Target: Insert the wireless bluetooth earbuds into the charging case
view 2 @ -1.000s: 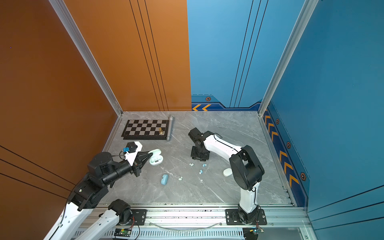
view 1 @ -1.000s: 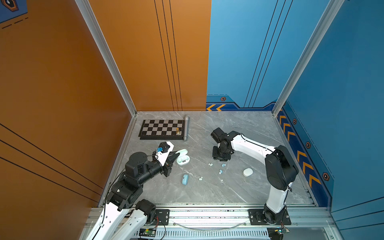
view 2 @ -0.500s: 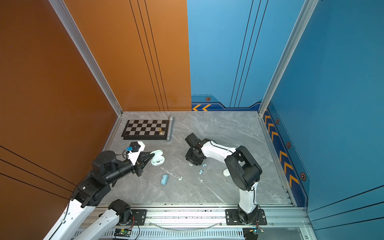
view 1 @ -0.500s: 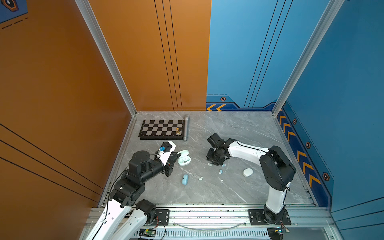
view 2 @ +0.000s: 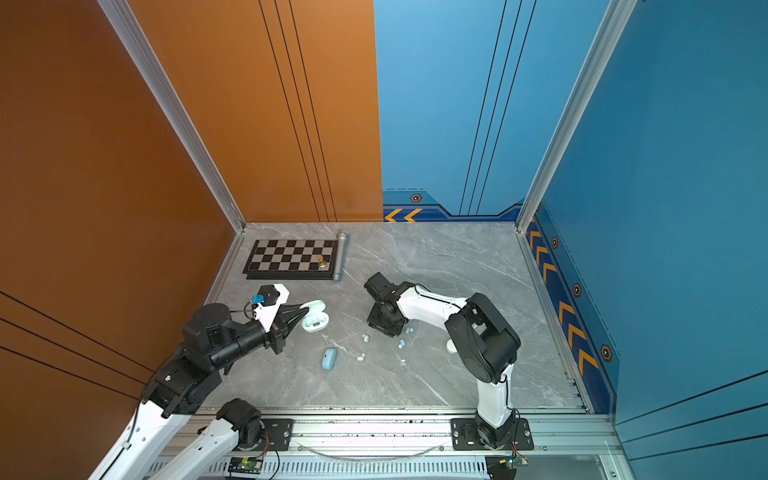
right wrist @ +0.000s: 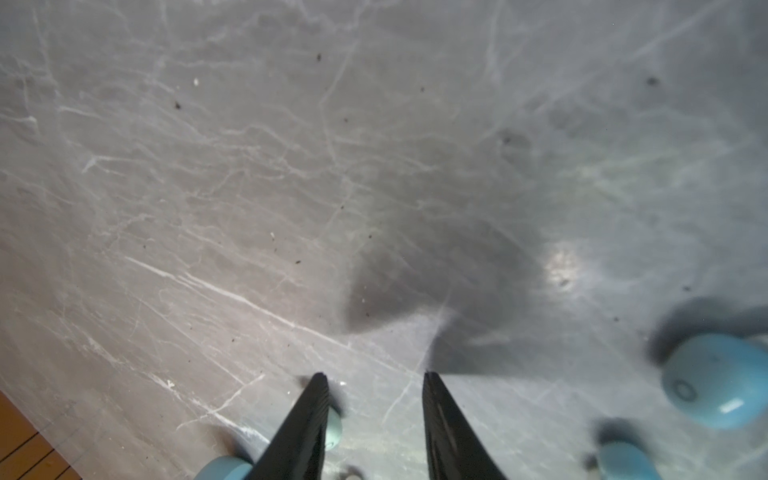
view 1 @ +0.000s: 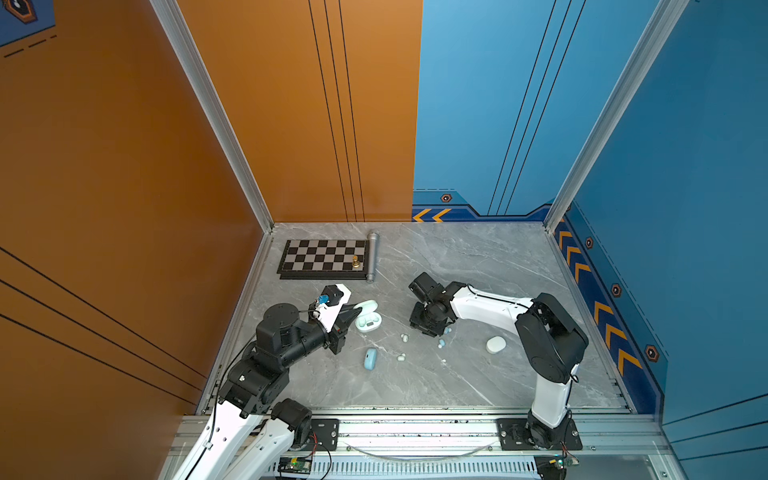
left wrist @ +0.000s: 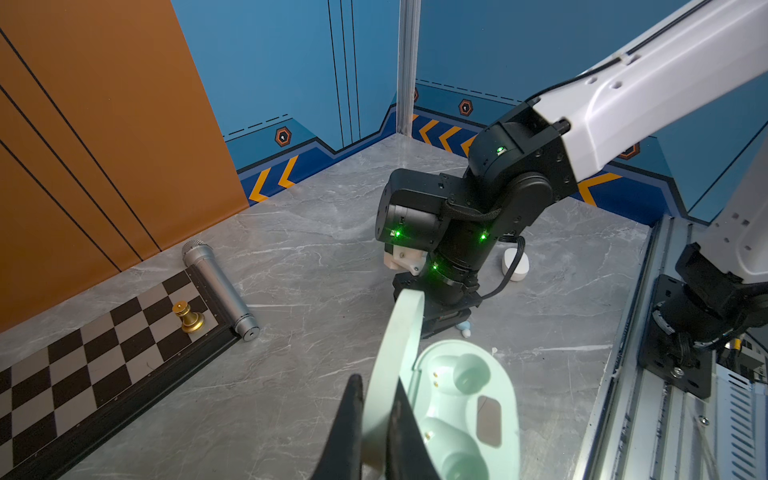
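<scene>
— Well, how far along am I?
— Barely begun. No bud is seated; all the placing is left.

— What holds the case?
— Your left gripper is clamped on the raised lid of the mint case, which stands open on the table.

— Contents?
— Both wells are bare in the left wrist view. The blue case lies shut near it, toward the front rail. The white case lies shut well to the right, by your right arm. What those two hold cannot be told.

— And the buds?
— Loose on the table, between the mint and white cases. In a top view, two pale buds lie nearer the mint case and two blue buds lie beside that arm's tip. A white speck further front may be another bud; it is too small to say.

— My right gripper?
— Down at the table, jaws apart, nothing between them. A mint bud shows behind one finger, on the side of the gap, partly hidden by it. Judgement: you are off the bud. Shift sideways before closing, then carry it to an empty well. The blue and white cases will need opening afterwards.
</scene>
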{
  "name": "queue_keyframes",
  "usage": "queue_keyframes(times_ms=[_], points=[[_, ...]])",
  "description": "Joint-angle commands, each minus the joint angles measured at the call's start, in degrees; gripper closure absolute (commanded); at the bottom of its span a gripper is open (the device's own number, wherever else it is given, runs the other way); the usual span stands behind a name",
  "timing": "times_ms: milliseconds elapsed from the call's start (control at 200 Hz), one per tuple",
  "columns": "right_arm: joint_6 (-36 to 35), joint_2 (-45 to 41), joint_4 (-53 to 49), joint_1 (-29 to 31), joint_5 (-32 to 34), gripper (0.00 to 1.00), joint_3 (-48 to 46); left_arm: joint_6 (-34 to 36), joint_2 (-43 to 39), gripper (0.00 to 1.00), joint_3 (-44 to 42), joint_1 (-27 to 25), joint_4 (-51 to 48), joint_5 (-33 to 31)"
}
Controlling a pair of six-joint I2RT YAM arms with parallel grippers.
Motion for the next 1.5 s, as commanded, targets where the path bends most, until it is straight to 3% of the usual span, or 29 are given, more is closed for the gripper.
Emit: queue_keyframes(times_ms=[0,325,571,966,1236,1492], points=[[-1.68,-1.72,-3.3,0.26,0.5,0.59,0.96,0.46,-0.12,1.0,-0.22,-0.05,1.29,0.75],[-18.95,-0.43,-13.45,1.25,-0.99,0.55,7.29,0.44,-0.57,1.0,0.02,-0.03,1.28,0.44],[-33.22,5.75,-22.26,3.77,-2.64,0.54,14.16,0.23,-0.36,1.0,0.24,-0.05,1.26,0.74],[-39.9,14.51,-27.44,6.55,2.34,0.55,23.17,0.18,-0.67,1.0,0.76,-0.04,0.36,0.23],[-53.23,18.03,-27.81,8.21,8.95,0.55,28.75,0.09,-0.51,1.0,1.13,-0.05,0.03,0.24],[-56.93,20.21,-29.01,8.91,10.1,0.6,29.49,0.75,-0.71,1.0,1.87,-0.04,-1.25,-0.13]])
